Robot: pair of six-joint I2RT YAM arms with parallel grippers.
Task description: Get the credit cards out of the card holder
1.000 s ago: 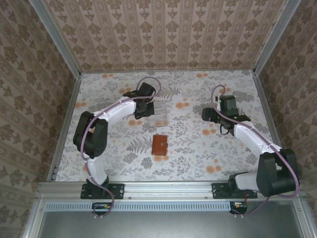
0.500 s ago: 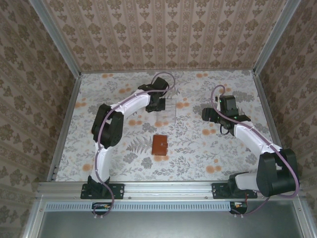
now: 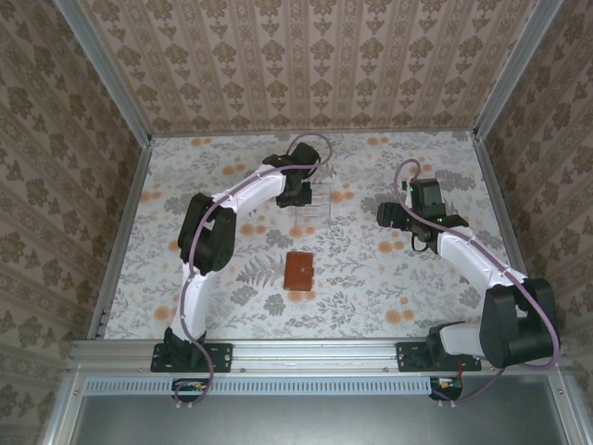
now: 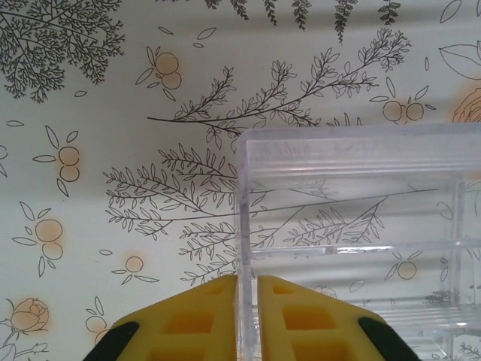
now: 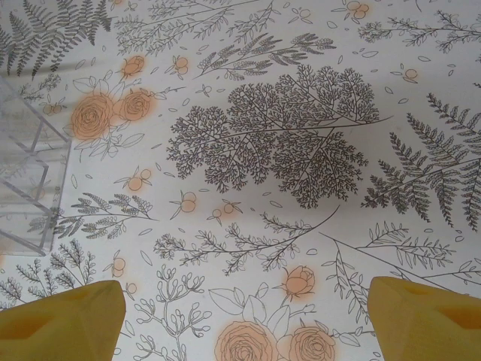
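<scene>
Left end effector: pinched shut on one wall of the clear tray, at the far middle of the table.
Card holder: folded shut, flat on the table, nearer than the tray, apart from both arms.
Right end effector: fingers spread wide, holding nothing, over the table right of the tray.

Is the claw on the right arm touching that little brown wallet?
Apart. The top view shows the right gripper off to the right of the wallet, with bare flowered tablecloth between them.
</scene>
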